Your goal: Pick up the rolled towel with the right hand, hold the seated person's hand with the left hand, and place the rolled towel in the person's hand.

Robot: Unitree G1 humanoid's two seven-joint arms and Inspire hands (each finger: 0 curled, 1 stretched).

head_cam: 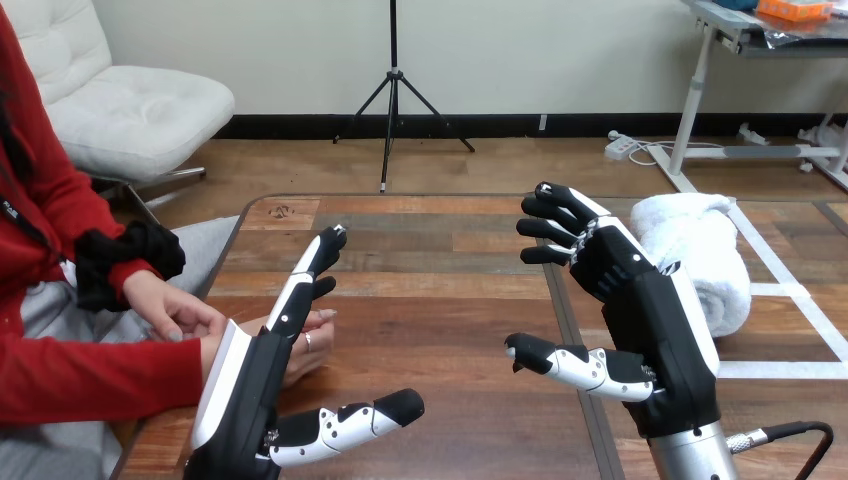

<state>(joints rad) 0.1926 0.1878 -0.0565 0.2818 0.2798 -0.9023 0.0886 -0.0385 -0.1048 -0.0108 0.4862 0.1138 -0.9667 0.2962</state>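
Note:
A white rolled towel (700, 262) lies on the table at the right, inside white tape lines. My right hand (650, 320) hovers just left of it, palm turned inward, fingers relaxed and thumb spread, holding nothing. My left hand (265, 370) stands open at the lower left, fingers stretched forward, thumb pointing right. The person's hand (300, 345) rests on the table edge directly behind my left hand, partly hidden by it. I cannot tell if they touch. The person's other hand (165, 305) is close beside it at the left.
The wooden table (440, 260) stretches ahead between my two hands. White tape lines (790, 300) mark a square at the right around the towel. The person sits at the table's left side.

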